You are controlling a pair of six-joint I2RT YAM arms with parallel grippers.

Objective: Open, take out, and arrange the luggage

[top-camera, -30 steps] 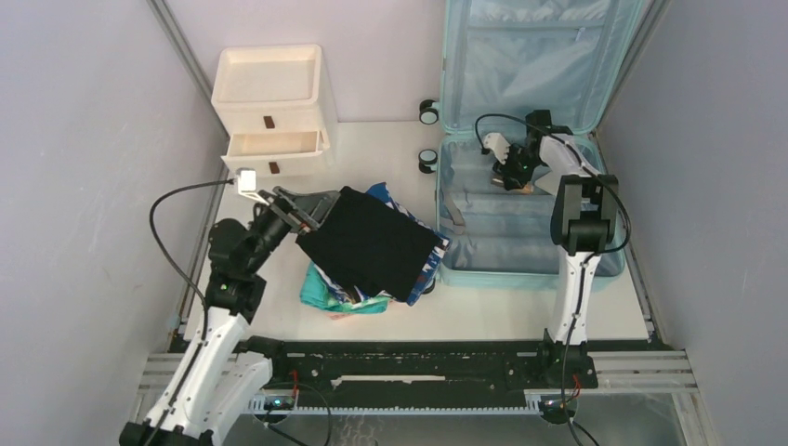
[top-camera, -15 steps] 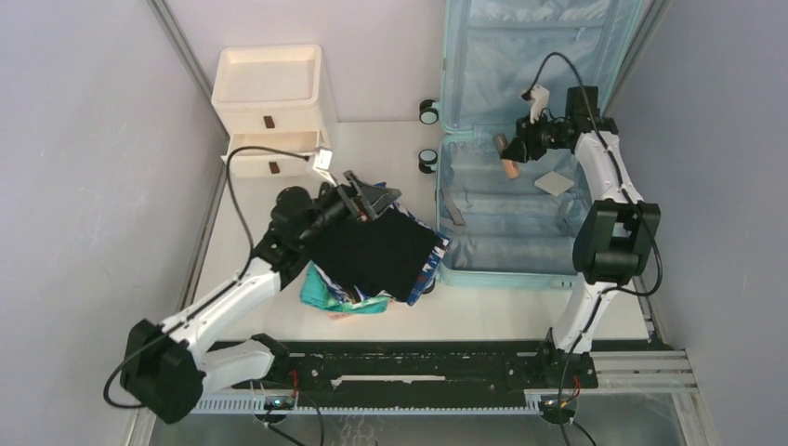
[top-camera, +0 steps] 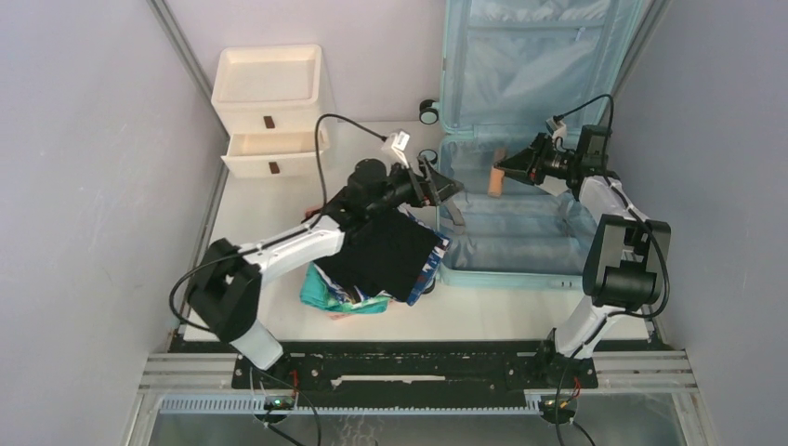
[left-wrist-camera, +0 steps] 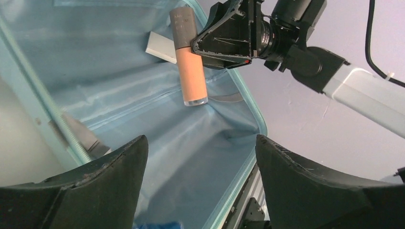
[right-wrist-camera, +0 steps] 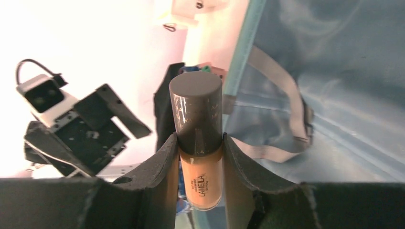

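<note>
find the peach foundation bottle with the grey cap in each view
Top external: upper centre-right, bottle over the open luggage, in the right claw.
Left wrist: top centre, held by the right claw.
Right wrist: centre, cap toward the camera.
Shared landmark: the luggage's pale blue lining.

Cloth lining of the luggage [top-camera: 520,232] seen with a soft sheen (creased in places), bottle [left-wrist-camera: 190,71] finished glossy and smooth, its cap glossy grey, right gripper [right-wrist-camera: 199,143] moulded in matt black plastic, black garment [top-camera: 376,251] of matt cloth, drawer box [top-camera: 269,102] of smooth white plastic
</note>
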